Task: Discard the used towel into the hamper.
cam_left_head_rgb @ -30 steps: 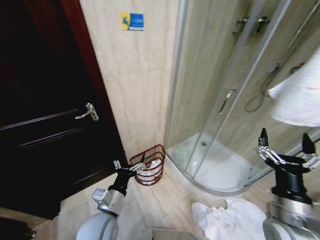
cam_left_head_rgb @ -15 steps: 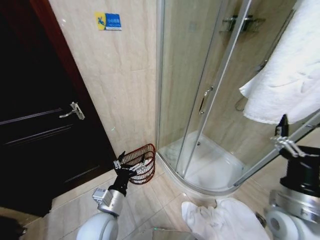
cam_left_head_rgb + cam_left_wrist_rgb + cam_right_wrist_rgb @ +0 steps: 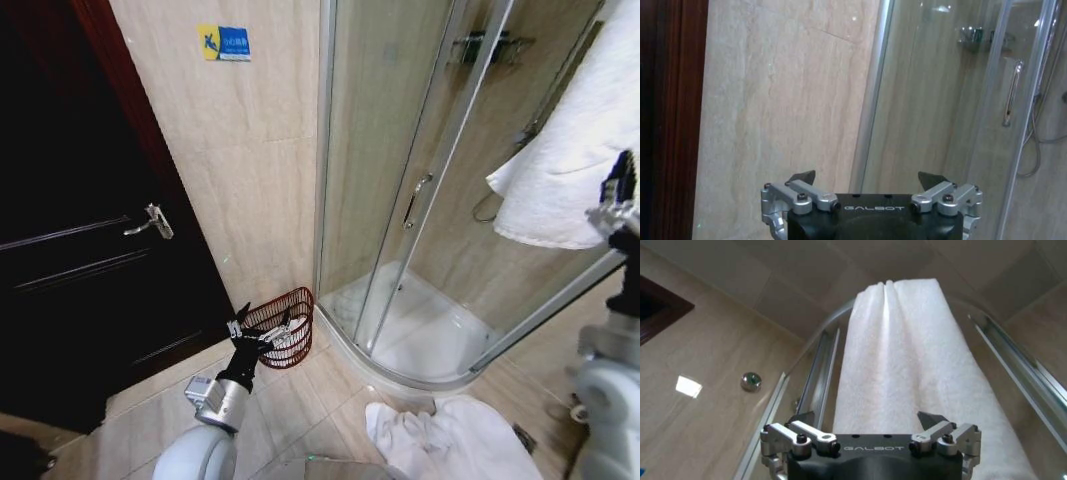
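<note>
A white towel [image 3: 570, 140] hangs over the shower enclosure's top rail at the right. My right gripper [image 3: 626, 185] is raised at the right edge, just beside the towel's lower hem. In the right wrist view the right gripper [image 3: 867, 416] is open and empty, with the towel [image 3: 907, 370] straight ahead of it and untouched. The hamper [image 3: 283, 325], a small reddish-brown wire basket with something white inside, stands on the floor against the wall by the shower. My left gripper [image 3: 260, 328] hovers open and empty, facing the wall, well above the height of the hamper.
A crumpled white cloth [image 3: 450, 440] lies on the floor tiles at the front right. The curved glass shower enclosure [image 3: 420, 200] takes up the right half of the room. A dark wooden door [image 3: 80, 250] with a lever handle stands at the left.
The head view has swung since a second ago, bringing the hanging towel in closer. My right gripper has risen and moved right, up beside the towel's hem. The left arm has held still.
</note>
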{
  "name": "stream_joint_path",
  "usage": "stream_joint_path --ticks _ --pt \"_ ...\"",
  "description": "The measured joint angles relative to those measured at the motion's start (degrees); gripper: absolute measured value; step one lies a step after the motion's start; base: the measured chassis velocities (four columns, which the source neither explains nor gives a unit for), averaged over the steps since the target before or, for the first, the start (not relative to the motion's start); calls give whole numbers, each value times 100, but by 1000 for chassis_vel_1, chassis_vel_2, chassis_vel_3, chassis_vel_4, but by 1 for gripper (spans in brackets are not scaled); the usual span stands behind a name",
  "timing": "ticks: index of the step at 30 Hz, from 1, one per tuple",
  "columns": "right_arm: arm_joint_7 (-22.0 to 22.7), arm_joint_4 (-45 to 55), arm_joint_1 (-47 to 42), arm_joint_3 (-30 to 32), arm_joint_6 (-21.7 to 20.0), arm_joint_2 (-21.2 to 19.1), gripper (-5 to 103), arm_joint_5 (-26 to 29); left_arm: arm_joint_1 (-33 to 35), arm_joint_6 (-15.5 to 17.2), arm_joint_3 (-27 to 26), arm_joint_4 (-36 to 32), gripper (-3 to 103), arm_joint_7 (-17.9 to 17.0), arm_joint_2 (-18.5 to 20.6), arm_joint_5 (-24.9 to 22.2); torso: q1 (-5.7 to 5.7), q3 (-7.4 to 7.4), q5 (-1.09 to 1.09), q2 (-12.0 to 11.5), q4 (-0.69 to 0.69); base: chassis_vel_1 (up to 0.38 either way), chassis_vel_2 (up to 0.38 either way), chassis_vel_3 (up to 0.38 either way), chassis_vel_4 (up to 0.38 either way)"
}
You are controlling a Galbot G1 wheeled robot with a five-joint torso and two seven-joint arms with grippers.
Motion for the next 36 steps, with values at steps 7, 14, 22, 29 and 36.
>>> stream_joint_path --ticks 7,14,22,29,36 --pt "61 -1032 1431 -626 -502 -927 100 -149 0 0 0 0 100 2 0 0 0 0 -1 0 -1 0 0 0 0" --pt "581 -1533 2385 -1151 -773 -1383 100 -435 0 0 0 0 100 2 0 0 0 0 -1 0 -2 0 0 0 0" --pt "911 -1758 3304 -1687 -1236 -1839 100 -758 0 0 0 0 100 1 -1 0 0 0 -1 0 -1 0 0 0 0" --pt "914 -2583 4957 -2877 -1398 -2198 100 -968 0 0 1 0 100 2 -1 0 0 0 -2 -1 2 0 0 0 0" --pt "1017 -3196 5987 -3358 -1824 -2285 100 -1674 0 0 0 0 100 2 0 0 0 0 1 -1 -1 0 0 0 0"
